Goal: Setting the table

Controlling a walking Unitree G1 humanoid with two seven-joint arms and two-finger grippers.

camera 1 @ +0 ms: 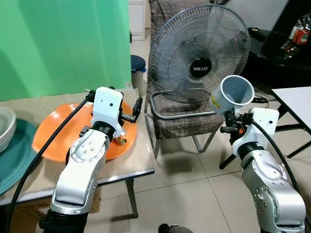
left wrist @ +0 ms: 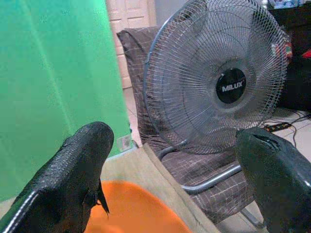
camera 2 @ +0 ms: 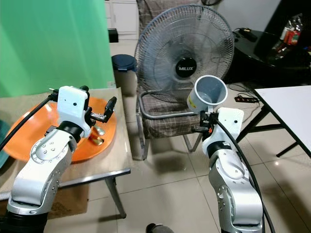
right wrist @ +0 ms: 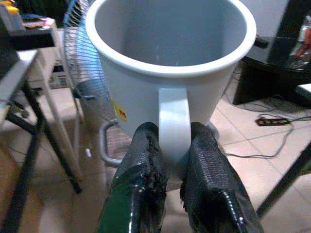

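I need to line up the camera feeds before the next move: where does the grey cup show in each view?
Left eye view: the grey cup is right of centre, before the fan.
Right eye view: the cup is right of centre, overlapping the fan's lower right.
Left wrist view: I can't find it there.
Right wrist view: the cup is top centre, its handle in the right pincer.
Shared landmark: the fan.

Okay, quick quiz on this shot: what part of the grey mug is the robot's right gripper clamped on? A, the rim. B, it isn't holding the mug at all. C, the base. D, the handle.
D: in the right wrist view the right gripper has its two black fingers pressed on either side of the handle of the grey mug, whose open mouth faces the camera.
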